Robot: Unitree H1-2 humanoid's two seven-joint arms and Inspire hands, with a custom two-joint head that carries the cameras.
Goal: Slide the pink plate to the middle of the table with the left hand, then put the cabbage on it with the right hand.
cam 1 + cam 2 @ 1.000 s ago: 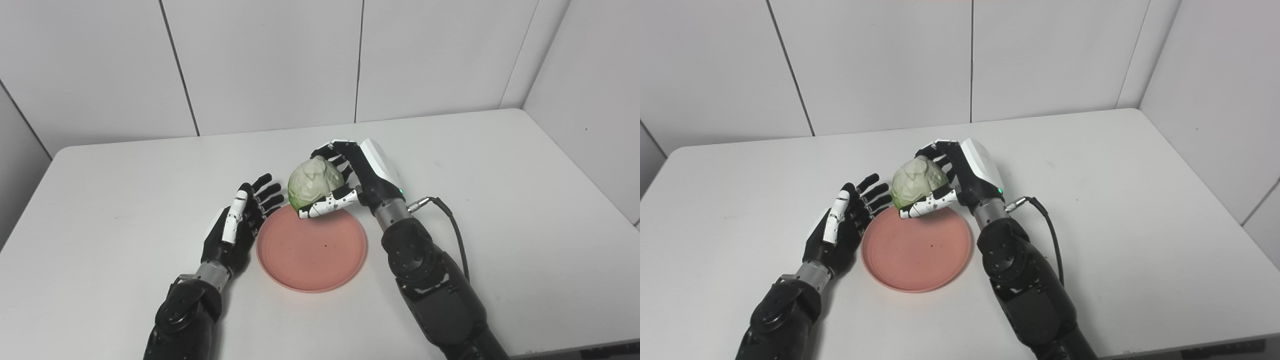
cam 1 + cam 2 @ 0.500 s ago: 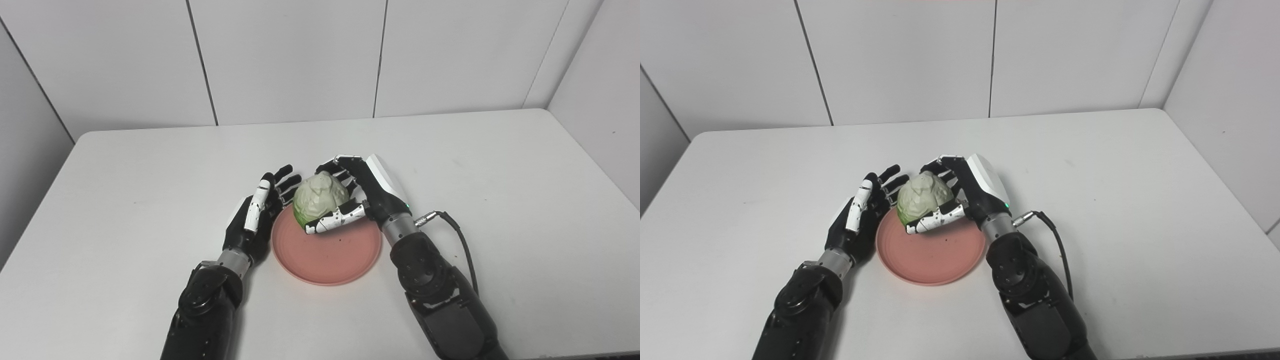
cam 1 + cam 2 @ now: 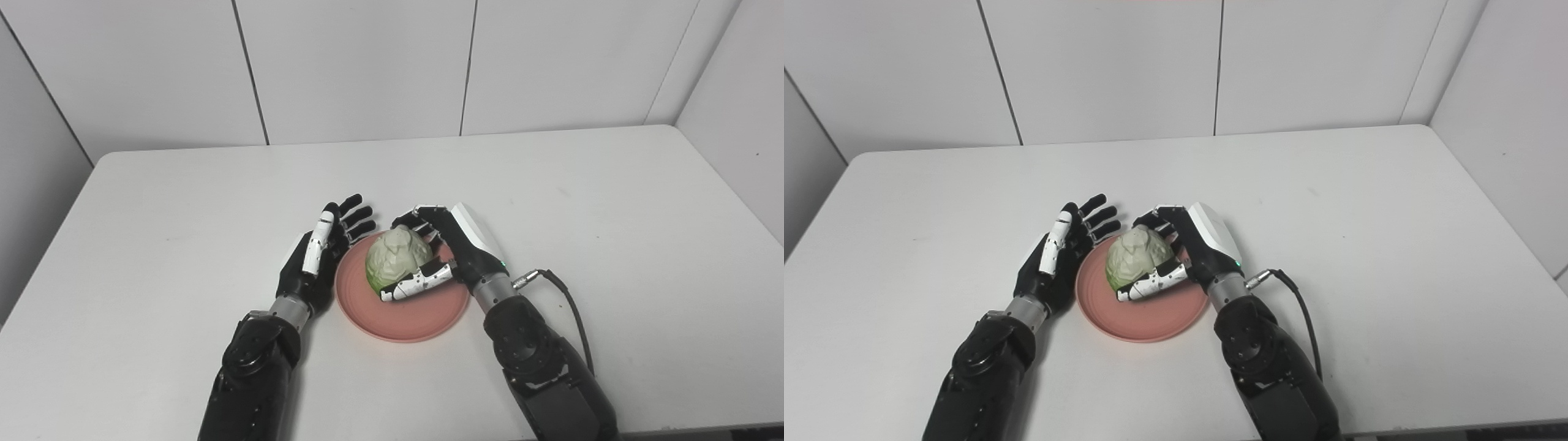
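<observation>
The right hand [image 3: 450,254] is wrapped around the cabbage [image 3: 398,264], holding it low over the pink plate [image 3: 422,312]; whether it touches is unclear. The left hand [image 3: 318,260] rests beside the plate's left rim, fingers spread, holding nothing. The plate sits mid-table [image 3: 612,245], nearer the front edge. Sliding looks done; only release remains.

White table [image 3: 551,184] against white panelled walls [image 3: 355,67].
</observation>
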